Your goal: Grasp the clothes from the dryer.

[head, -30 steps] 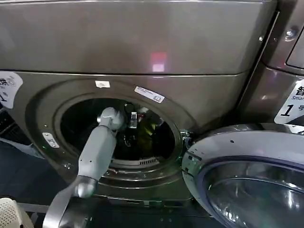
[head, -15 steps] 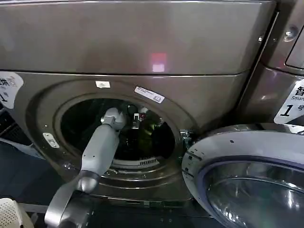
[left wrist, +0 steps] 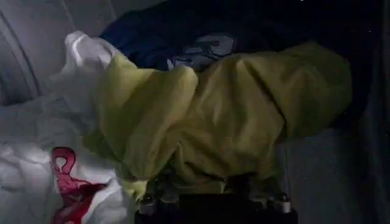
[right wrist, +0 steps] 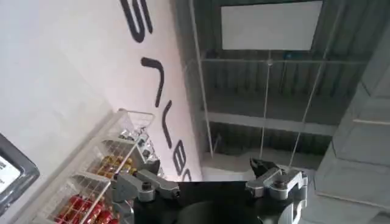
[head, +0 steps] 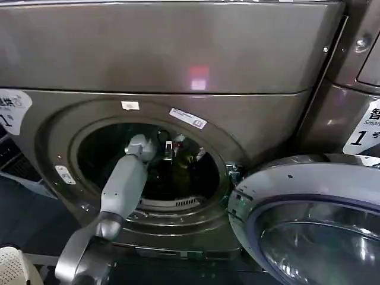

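Note:
The dryer [head: 178, 53] is a bronze-grey machine with its round porthole open. My left arm reaches through the porthole, and the left gripper [head: 177, 149] is deep in the drum. The clothes [left wrist: 219, 109] lie heaped right in front of it: a yellow-green garment on top, a white one with a red print [left wrist: 36, 140] beside it and dark blue fabric [left wrist: 183, 36] behind. My left gripper [left wrist: 210, 182] is open, its fingers pushed into the yellow-green cloth, which fills the gap between them. My right gripper [right wrist: 207, 173] points up at a ceiling, open and holding nothing.
A round glass door with a silver rim [head: 309, 219] stands open at the lower right, close to the porthole. A neighbouring machine with a white "1" sticker [head: 363, 132] is at the right. A white basket [head: 15, 267] sits at the lower left.
My left arm has moved slightly lower in the drum. Nothing else has moved.

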You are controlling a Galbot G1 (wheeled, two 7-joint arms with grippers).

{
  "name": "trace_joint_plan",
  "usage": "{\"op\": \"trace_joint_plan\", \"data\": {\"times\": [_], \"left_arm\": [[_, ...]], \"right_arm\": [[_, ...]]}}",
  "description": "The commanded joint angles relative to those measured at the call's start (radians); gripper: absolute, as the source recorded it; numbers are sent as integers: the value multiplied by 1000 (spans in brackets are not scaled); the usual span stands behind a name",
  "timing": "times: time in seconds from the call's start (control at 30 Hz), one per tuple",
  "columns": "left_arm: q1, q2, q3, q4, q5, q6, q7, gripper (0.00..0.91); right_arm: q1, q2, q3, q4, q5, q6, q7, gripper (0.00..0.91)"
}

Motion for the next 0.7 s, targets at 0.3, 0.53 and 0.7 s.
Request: {"op": "trace_joint_plan", "data": {"times": [0.3, 0.53, 0.7], "left_arm": [[92, 44, 31, -201, -139, 83, -260, 0], [116, 45, 50, -269, -172, 181, -460, 0], [135, 35, 60, -309, -206, 269, -606, 0]], "right_arm": [[1, -1, 0, 4, 6, -3, 2, 907], [-9, -1, 11, -4, 17, -1, 3, 907], [-13, -4, 16, -10, 23, 1, 3, 907]]}}
